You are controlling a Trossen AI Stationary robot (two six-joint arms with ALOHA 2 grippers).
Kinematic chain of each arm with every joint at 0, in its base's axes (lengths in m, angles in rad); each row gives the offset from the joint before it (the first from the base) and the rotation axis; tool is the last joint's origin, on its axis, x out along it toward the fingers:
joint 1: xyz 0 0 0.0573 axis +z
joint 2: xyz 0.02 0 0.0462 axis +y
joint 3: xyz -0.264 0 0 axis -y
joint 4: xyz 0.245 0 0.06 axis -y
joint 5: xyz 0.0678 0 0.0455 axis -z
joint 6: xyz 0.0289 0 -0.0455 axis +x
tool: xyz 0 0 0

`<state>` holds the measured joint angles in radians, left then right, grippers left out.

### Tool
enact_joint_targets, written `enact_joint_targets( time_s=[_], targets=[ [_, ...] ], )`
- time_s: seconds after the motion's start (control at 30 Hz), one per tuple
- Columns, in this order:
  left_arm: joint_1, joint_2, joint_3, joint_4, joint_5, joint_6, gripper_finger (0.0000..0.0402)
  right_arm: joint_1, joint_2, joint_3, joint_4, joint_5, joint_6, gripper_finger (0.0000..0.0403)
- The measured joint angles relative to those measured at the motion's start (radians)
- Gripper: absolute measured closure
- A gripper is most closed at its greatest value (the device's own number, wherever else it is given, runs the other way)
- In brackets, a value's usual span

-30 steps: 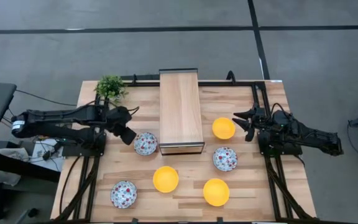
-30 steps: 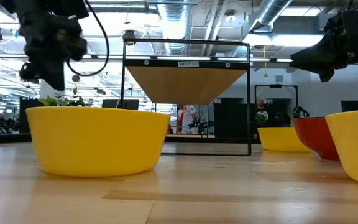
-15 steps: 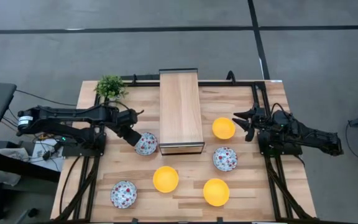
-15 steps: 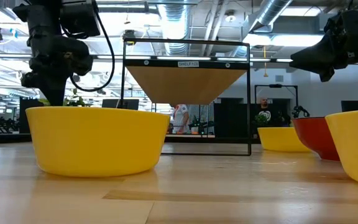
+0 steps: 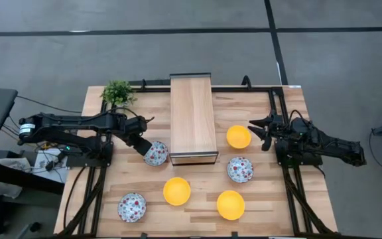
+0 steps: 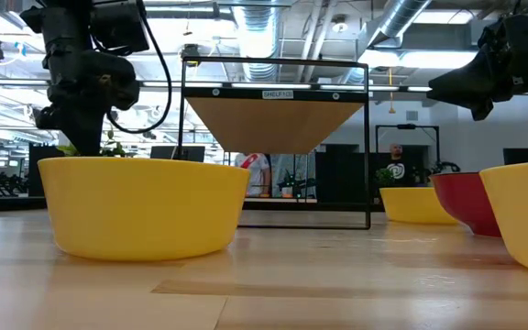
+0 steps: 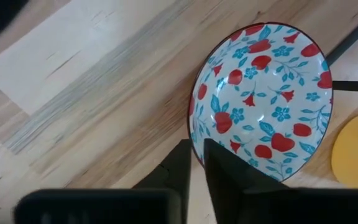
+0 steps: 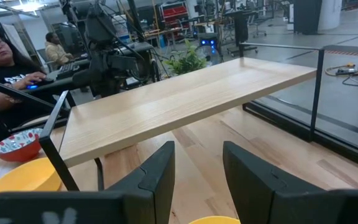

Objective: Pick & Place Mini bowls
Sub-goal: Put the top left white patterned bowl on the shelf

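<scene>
Currently: first bowl being approached at its rim, none yet relocated.

All six mini bowls lie on the table (image 5: 290,99): floral at (image 5: 155,153), (image 5: 240,169) and (image 5: 132,207), yellow at (image 5: 239,137), (image 5: 176,191) and (image 5: 231,205). The left gripper (image 7: 194,163) is at the floral bowl (image 7: 263,102) just beside the wooden shelf (image 5: 192,118), its jaws narrowly parted and opening above the near rim; the bowl is not yet clamped. The right gripper (image 8: 196,163) waits at the right table edge, jaws apart and empty. Judged remaining: lift and placement of every bowl; the destination is not evident.
</scene>
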<state>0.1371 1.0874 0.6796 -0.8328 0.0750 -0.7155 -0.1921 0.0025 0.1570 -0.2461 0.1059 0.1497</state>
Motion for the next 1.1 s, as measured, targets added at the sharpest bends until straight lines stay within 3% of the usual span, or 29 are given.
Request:
enact_joint_targets(
  time_s=[0.2,0.37,0.57,1.1],
  targets=[
    [0.0,0.0,-0.003,0.015,0.004,-0.008,0.0293,0.0,0.0,0.0,0.0,0.0,0.0,0.0278],
    [0.0,0.0,-0.036,0.047,0.008,-0.057,0.0269,0.0,0.0,0.0,0.0,0.0,0.0,0.0278],
    [0.0,0.0,-0.071,0.142,0.06,-0.06,0.0267,0.0,0.0,0.0,0.0,0.0,0.0,0.0278],
    [0.0,0.0,-0.077,0.147,-0.004,-0.07,0.026,0.0,0.0,0.0,0.0,0.0,0.0,0.0278]
  ],
)
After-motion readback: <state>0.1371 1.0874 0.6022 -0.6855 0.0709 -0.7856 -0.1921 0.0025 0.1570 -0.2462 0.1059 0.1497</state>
